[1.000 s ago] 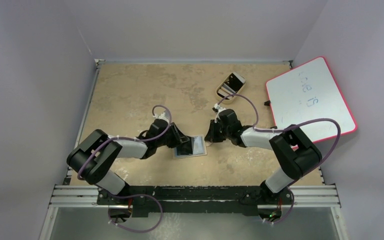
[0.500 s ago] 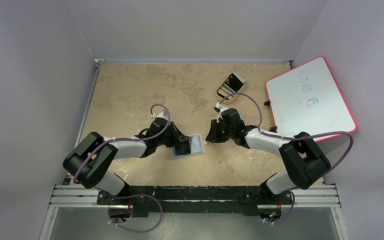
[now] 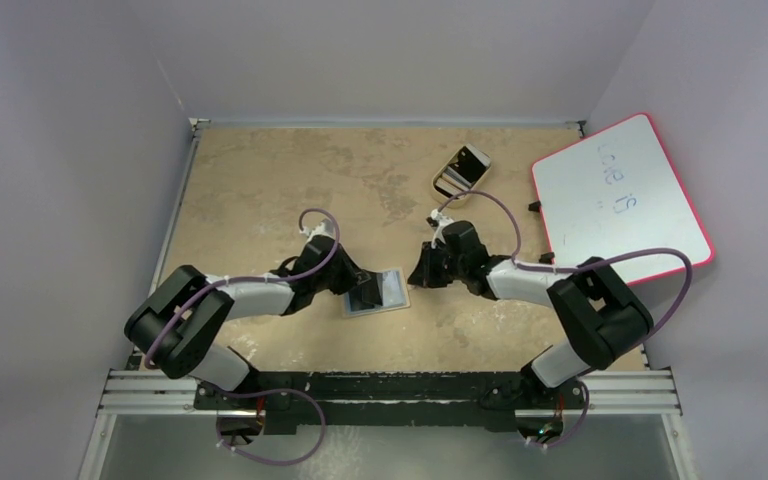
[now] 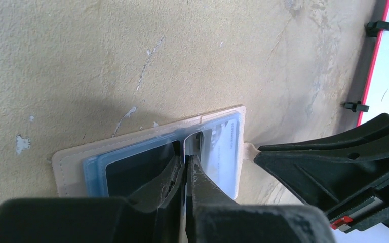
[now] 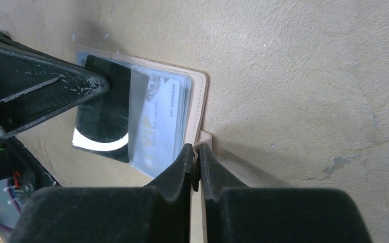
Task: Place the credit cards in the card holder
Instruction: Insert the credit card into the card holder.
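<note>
The tan card holder (image 3: 392,303) lies open on the table between the arms, and shows in the left wrist view (image 4: 68,164) and the right wrist view (image 5: 198,96). Pale blue-grey credit cards (image 4: 223,147) lie on its panels, one marked VIP (image 5: 159,124). My left gripper (image 4: 186,158) is shut on a thin card held edge-on over the holder's middle; that card looks dark and glossy in the right wrist view (image 5: 104,119). My right gripper (image 5: 196,152) is shut on the holder's snap tab (image 5: 205,137) at its right edge.
A tan oval tray (image 3: 446,184) holding a white-edged phone-like slab (image 3: 470,161) sits at the back. A red-rimmed whiteboard (image 3: 620,195) lies at the right, over the table's edge. The two grippers (image 3: 365,290) (image 3: 418,275) are close together.
The holder and my left gripper have shifted slightly left. The right arm's elbow has swung a little, its gripper staying on the tab.
</note>
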`<action>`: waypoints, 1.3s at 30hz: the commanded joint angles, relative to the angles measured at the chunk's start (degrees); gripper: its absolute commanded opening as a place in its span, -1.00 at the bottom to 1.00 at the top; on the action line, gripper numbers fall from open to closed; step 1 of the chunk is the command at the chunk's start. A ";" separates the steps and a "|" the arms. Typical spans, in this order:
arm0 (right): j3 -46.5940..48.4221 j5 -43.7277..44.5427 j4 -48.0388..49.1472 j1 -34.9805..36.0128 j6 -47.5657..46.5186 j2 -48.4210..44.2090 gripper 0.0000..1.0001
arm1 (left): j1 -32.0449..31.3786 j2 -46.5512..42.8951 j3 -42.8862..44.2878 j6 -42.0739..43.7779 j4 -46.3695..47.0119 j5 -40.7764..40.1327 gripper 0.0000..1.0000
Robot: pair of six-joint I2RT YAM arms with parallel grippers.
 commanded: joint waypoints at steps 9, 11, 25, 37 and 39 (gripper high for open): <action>-5.32 -1.80 7.52 0.48 5.58 -1.57 -1.00 | -1.80 1.29 -7.24 -4.30 12.67 -6.64 -1.00; -5.67 -2.04 8.52 0.45 6.30 -1.37 -1.00 | -1.96 2.39 -8.69 -5.39 16.37 -6.79 -1.00; -6.15 -1.99 8.95 0.48 6.90 -1.21 -1.00 | -2.07 -0.05 -11.30 -2.77 16.98 -10.92 -1.00; -6.09 -3.20 10.18 0.46 7.67 -0.03 -1.00 | -2.38 0.67 -12.46 0.44 18.79 -12.54 -1.00; -6.07 -3.21 10.03 0.45 7.74 -0.07 -1.00 | -2.52 0.97 -13.13 -0.84 21.10 -12.23 -1.00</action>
